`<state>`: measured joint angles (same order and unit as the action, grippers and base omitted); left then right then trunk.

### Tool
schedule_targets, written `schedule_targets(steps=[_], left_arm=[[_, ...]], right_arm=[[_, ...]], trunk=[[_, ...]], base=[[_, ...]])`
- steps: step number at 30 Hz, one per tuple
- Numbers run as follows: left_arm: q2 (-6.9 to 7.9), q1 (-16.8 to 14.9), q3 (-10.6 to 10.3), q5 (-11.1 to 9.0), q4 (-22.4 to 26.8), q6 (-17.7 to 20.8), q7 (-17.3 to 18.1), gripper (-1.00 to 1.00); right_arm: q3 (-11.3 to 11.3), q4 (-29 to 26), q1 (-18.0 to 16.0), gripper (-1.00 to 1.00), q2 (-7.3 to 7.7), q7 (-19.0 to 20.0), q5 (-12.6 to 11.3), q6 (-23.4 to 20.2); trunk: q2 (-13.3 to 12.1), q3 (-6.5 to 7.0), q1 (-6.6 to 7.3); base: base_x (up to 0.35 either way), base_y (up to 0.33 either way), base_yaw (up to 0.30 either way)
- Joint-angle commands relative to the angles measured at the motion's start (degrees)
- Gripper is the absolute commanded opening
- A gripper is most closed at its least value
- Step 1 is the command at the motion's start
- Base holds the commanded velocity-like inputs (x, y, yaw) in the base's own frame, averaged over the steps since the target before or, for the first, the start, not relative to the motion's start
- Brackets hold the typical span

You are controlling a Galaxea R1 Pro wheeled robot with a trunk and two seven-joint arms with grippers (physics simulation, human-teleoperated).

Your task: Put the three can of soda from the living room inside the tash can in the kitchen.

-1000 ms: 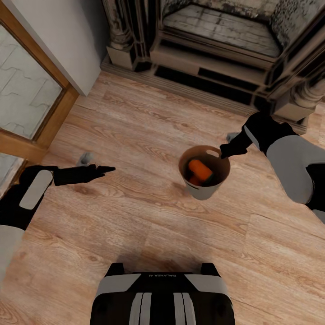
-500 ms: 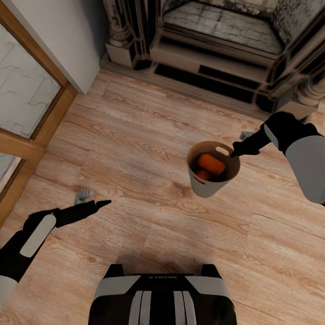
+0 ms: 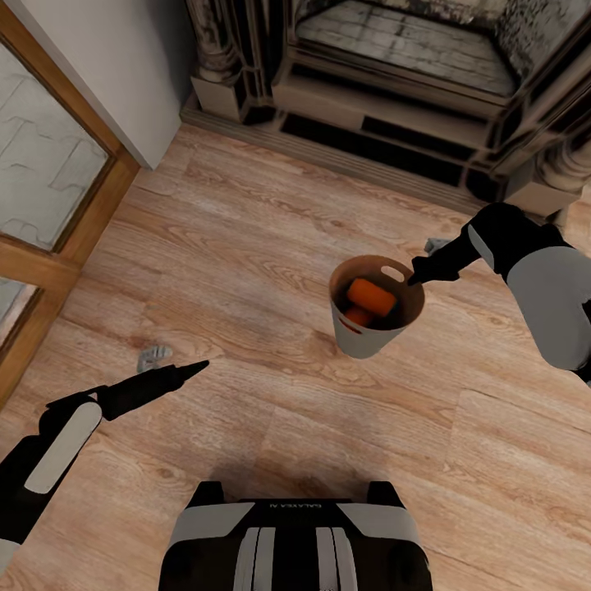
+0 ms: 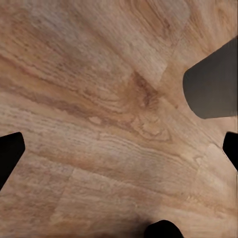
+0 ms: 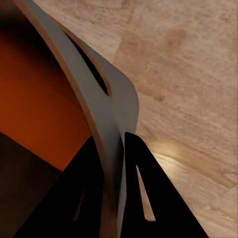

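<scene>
The tash can [image 3: 361, 338], pale grey outside and brown inside, hangs tilted just above the wood floor. My right gripper [image 3: 413, 279] is shut on its rim beside the slot handle [image 3: 392, 272]. In the right wrist view the fingers [image 5: 144, 193] pinch the bin wall [image 5: 106, 106] from both sides. Two orange cans of soda [image 3: 369, 295] [image 3: 356, 316] lie inside, with a dark shape next to them. My left gripper [image 3: 197, 368] hovers low over the floor at the left, open and holding nothing; its fingertips [image 4: 10, 151] stand wide apart.
A dark brick fireplace [image 3: 394, 74] with a stone hearth fills the far side. A grey wall corner [image 3: 123, 74] and a wood-framed glass door [image 3: 49, 189] stand at the left. My base [image 3: 295, 538] is at the near edge, on a wood plank floor [image 3: 246, 246].
My left arm has dropped back toward my base. The view has shifted slightly. The bin swayed a little right, then left, still held by my right gripper.
</scene>
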<state>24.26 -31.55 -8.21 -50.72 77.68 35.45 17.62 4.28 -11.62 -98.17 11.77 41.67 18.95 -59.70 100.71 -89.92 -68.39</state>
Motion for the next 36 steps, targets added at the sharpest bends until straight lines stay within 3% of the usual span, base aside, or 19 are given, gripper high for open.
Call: schedule_targets(steps=[1,8,17,23,31,36], left_arm=[[0.0,0.18,-0.01,0.0,1.34,-0.01,-0.16,1.0],[0.0,0.68,0.18,0.01,4.13,-0.01,-0.49,1.0],[0.09,2.13,0.55,0.01,8.74,0.57,-0.05,1.0],[0.11,2.4,0.56,0.01,9.37,0.65,-0.1,1.0],[0.17,2.44,0.57,-0.08,9.42,0.79,-0.09,1.0],[0.13,2.45,0.57,-0.15,9.35,0.83,-0.01,1.0]], right_arm=[[0.06,0.04,0.02,-1.0,0.04,0.26,-0.35,-0.3],[0.2,-0.09,0.08,-1.0,-0.06,0.26,-0.22,-0.3],[0.25,-0.16,0.87,-1.0,-0.32,0.09,-0.18,-0.3],[0.22,-0.5,1.97,-1.0,-0.33,0.02,-0.2,-0.3],[0.19,-1.92,2.78,-1.0,-0.22,-0.08,-0.16,-0.3],[0.32,-2.3,3.01,-1.0,-0.32,-0.09,-0.18,-0.3]], trunk=[[0.42,-0.18,-0.22],[3.22,-1.44,-1.76],[3.22,-1.44,-1.76],[3.22,-1.44,-1.76],[6.43,-2.87,-3.51],[6.43,-2.87,-3.51]], base=[[0.0,0.0,0.0],[0.0,0.0,0.0],[0.0,0.0,0.0],[0.0,0.0,0.0],[0.0,0.0,0.0],[0.0,0.0,0.0]])
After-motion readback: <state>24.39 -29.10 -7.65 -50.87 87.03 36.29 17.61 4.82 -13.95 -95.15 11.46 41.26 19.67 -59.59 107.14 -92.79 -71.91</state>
